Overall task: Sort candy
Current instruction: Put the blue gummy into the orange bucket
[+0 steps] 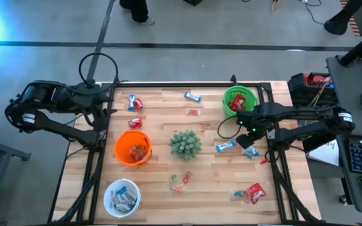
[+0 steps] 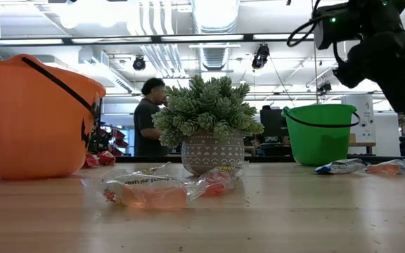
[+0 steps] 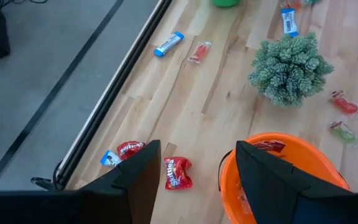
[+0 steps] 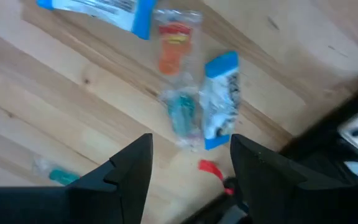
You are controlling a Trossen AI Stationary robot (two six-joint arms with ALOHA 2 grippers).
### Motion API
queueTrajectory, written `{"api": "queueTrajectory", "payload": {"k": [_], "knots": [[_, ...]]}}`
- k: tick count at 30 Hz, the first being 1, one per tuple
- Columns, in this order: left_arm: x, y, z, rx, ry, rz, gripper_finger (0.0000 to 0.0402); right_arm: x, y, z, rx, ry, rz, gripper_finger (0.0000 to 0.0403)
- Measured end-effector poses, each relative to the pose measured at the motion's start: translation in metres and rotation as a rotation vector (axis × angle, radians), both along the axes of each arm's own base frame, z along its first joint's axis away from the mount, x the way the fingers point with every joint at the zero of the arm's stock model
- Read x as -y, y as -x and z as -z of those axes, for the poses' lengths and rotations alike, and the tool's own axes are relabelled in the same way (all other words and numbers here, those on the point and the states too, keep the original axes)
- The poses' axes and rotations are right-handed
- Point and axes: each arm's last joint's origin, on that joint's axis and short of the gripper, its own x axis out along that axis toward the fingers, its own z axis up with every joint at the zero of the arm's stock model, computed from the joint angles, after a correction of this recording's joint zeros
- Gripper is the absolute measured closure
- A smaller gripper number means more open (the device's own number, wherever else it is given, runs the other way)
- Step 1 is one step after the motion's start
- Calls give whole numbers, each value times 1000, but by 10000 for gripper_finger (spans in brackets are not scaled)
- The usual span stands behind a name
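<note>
From my station, near edge first: the white bowl (image 1: 122, 196) at the near left corner holds blue-and-white bars, individual wrappers hard to separate. Red packets (image 1: 254, 193) lie near the near right corner. Mid-table, the orange bowl (image 1: 132, 148) sits beside the plant (image 1: 185, 144); its contents are partly hidden by the rim. The right gripper (image 4: 190, 163), fingers spread and empty, hangs over a blue-and-white bar (image 4: 221, 99) and clear-wrapped pieces by the right edge. The left gripper (image 3: 197, 171), spread, waits at the left edge. The green bowl (image 1: 239, 100) stands at the far right.
</note>
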Motion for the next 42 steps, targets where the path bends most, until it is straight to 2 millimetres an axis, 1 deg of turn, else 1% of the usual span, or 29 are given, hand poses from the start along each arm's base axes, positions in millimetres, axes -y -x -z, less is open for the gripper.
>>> {"api": "queueTrajectory", "payload": {"k": [7,14,17,25,38,42], "knots": [[0,2,0,6,0,-1,211,-20,-9,10,55,17,-10,197],[0,2,0,7,0,0,211,-38,-3,27,-8,34,-10,197],[0,2,0,2,-10,10,211,-43,-2,33,-6,53,-3,197],[0,2,-1,-1,-16,17,211,-50,1,48,-5,35,39,197],[0,2,-1,-1,-16,17,211,-50,8,70,-8,25,75,197],[0,2,0,-1,-16,18,211,-50,7,76,25,16,100,199]]}}
